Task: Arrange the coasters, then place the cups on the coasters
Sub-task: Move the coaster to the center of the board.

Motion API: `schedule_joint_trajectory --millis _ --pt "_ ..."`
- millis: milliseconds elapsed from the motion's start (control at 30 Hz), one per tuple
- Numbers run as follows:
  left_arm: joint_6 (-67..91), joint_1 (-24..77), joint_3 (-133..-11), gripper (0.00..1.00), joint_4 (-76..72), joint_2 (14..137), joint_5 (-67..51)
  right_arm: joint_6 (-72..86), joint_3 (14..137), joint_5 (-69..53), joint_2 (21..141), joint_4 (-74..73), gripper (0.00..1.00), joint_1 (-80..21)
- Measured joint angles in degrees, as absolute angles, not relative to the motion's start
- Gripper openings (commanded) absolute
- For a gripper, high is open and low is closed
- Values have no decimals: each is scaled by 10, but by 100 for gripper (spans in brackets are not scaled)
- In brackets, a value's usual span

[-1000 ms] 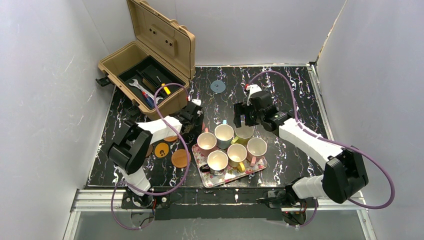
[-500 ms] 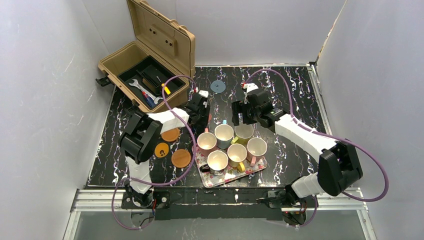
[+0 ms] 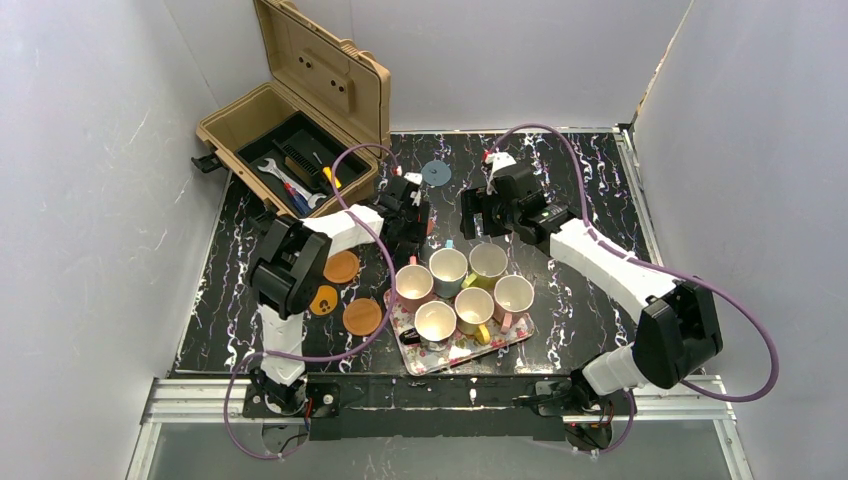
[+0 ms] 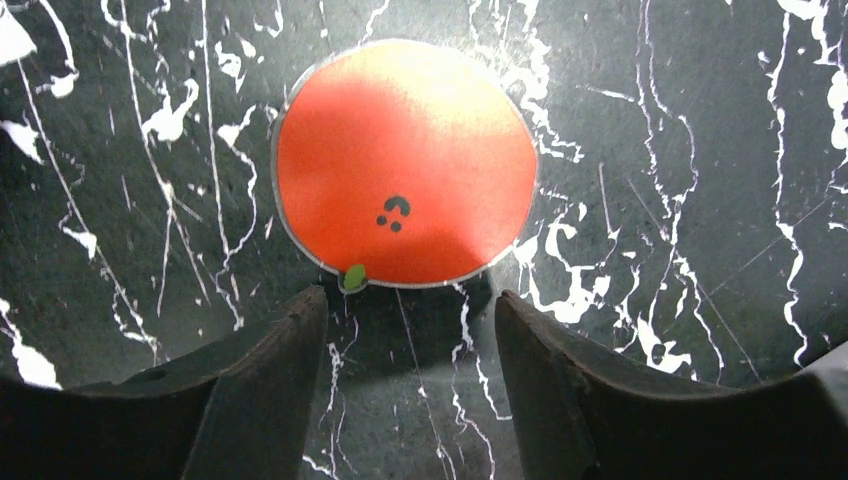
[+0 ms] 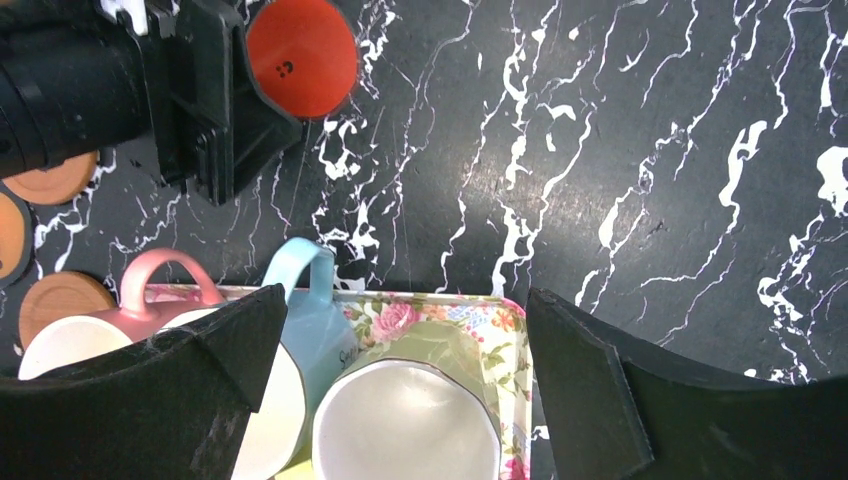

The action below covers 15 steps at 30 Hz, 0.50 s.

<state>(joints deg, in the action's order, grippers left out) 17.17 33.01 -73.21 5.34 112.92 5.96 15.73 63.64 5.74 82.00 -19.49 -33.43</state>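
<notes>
one red coaster (image 4: 405, 165) lies flat just beyond left claw (image 4: 410, 300).

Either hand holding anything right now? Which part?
Nothing held. Left hand is open, the red coaster lying flat just beyond it. Right hand hangs wide open above the mugs.

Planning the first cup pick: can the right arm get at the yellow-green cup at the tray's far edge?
Probably yes. The right end effector hangs open right over the yellow-green cup, nothing between them; the blue cup close beside it could crowd one finger.
</notes>
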Motion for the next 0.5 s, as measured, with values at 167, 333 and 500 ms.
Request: schedule_joint_trajectory --millis 167,333,500 --pt "183 322 -734 77 105 1111 40 160 644 55 811 -201 97 -334" --pt "190 312 -736 81 154 1070 22 167 644 41 784 -210 96 -334" --pt "201 295 -763 84 196 996 -19 173 645 36 756 -214 96 -335"
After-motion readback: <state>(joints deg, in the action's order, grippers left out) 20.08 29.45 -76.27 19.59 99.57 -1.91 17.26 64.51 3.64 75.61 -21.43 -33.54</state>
